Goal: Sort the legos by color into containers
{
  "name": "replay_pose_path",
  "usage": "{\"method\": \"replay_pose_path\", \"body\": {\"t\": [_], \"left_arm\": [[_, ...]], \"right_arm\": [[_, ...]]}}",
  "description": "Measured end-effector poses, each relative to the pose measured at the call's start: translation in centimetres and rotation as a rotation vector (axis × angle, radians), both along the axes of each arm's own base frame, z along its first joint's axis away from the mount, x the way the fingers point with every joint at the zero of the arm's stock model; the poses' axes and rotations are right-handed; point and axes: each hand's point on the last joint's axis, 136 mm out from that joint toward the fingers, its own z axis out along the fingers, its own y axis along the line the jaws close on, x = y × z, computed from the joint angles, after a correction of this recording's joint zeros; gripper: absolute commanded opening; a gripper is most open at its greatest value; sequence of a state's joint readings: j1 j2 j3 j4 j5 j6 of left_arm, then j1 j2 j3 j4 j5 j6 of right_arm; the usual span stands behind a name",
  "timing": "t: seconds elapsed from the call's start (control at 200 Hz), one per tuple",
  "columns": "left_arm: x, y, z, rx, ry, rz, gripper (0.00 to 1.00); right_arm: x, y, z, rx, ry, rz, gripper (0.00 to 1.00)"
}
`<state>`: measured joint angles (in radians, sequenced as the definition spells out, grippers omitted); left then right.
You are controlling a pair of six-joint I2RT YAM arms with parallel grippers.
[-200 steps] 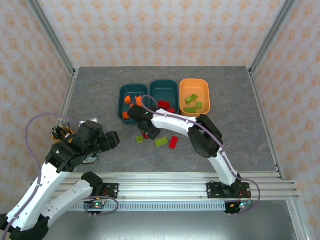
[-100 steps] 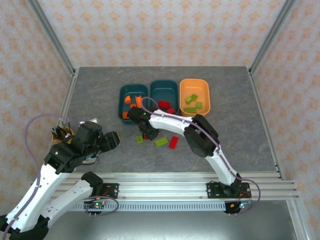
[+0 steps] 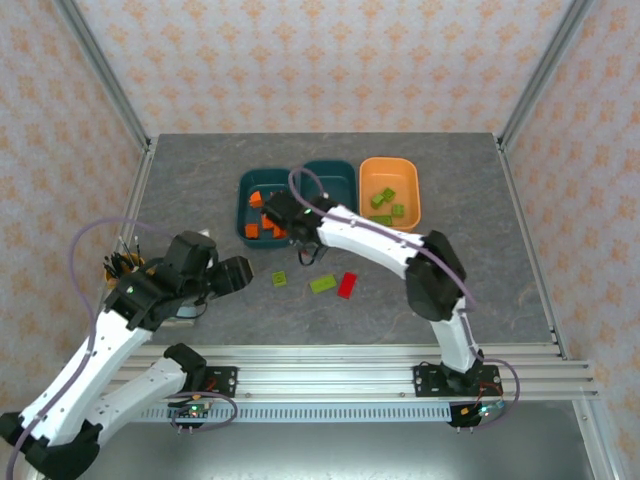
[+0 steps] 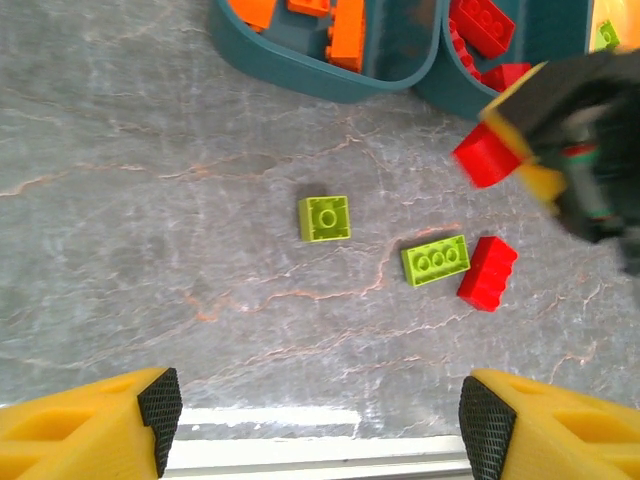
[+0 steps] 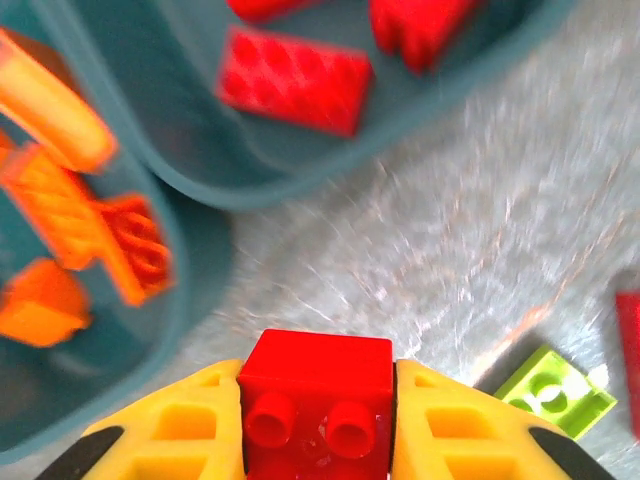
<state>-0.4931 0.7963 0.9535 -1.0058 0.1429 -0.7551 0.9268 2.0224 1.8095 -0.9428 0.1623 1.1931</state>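
Left arm (image 3: 110, 345) and right arm (image 3: 362, 241) are showing white shells, black joints and trailing purple cables (image 3: 76, 250); their yellow fingers (image 4: 75, 432) are wearing black pads (image 4: 160, 405).

The right arm (image 3: 375, 248) is stretched forward and leftward, and the right gripper (image 5: 318, 425) is closed, its fingers (image 5: 170, 432) clamped on a red lego (image 5: 318, 378). The left arm (image 3: 100, 340) is bent, and the left gripper (image 4: 320, 415) is spread wide, unladen.
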Motion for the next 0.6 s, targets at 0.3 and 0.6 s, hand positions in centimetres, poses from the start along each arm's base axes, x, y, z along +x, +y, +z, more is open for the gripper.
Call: {"method": "replay_pose_path", "body": {"t": [0.3,0.6], "left_arm": [[7.1,-4.5,0.8,-0.051,0.007,-0.012,0.80],[12.9,-6.2,0.6,-0.081,0.000,0.017,0.80]], "right_arm": [[11.6,-5.7,3.2,-0.081,-0.127,0.112,0.24],[20.6,-5.2,-2.2,-0.117,-0.115,0.239,0.26]]}}
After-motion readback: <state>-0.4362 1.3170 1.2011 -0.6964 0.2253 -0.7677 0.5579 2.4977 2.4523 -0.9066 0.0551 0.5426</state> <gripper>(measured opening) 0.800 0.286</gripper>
